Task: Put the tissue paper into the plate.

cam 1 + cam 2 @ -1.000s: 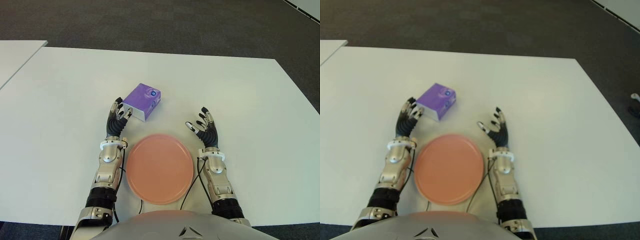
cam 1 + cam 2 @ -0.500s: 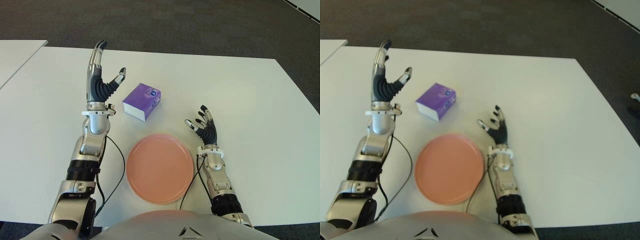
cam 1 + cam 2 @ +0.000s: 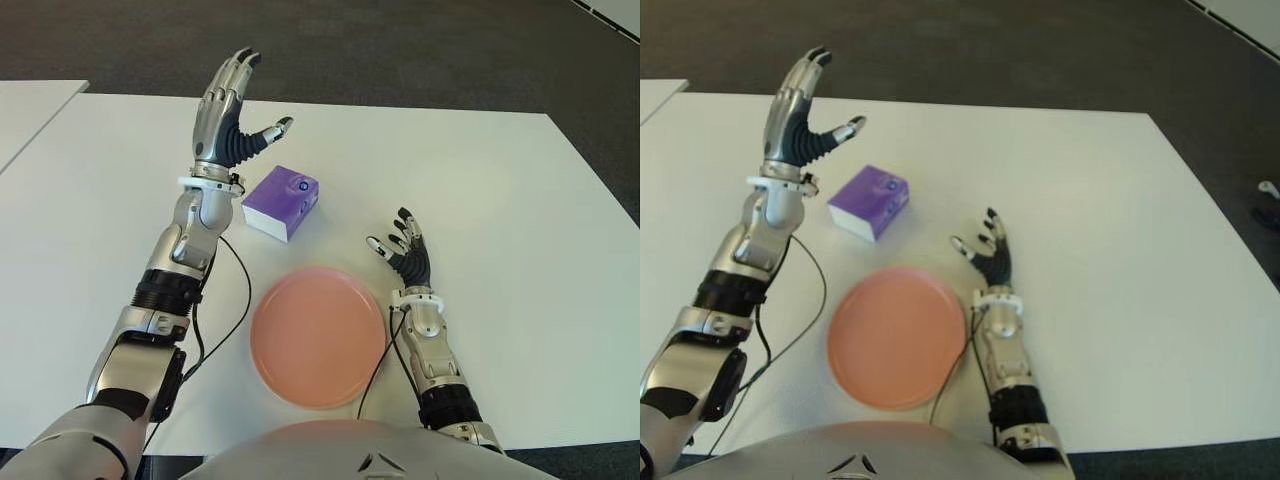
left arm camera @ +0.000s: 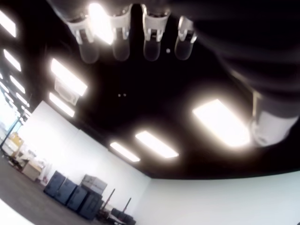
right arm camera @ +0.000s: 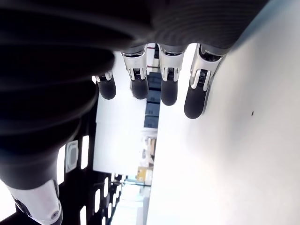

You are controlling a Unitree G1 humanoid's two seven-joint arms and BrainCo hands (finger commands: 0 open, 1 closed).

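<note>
I've got my left hand [image 3: 228,120] raised, fingers spread and empty, just left of the purple tissue pack [image 3: 281,201] on the table [image 3: 520,200]. It's beyond the pink plate [image 3: 318,336]. My right hand [image 3: 405,258] is open beside the plate.

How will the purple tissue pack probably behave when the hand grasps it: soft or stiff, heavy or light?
The purple tissue pack looks like a small soft-sided block, so it probably dents a little under the fingers. It seems light for its size. Lying flat on the white table, it should not roll, though a push may slide it. The left hand is raised, open, beside it.
</note>
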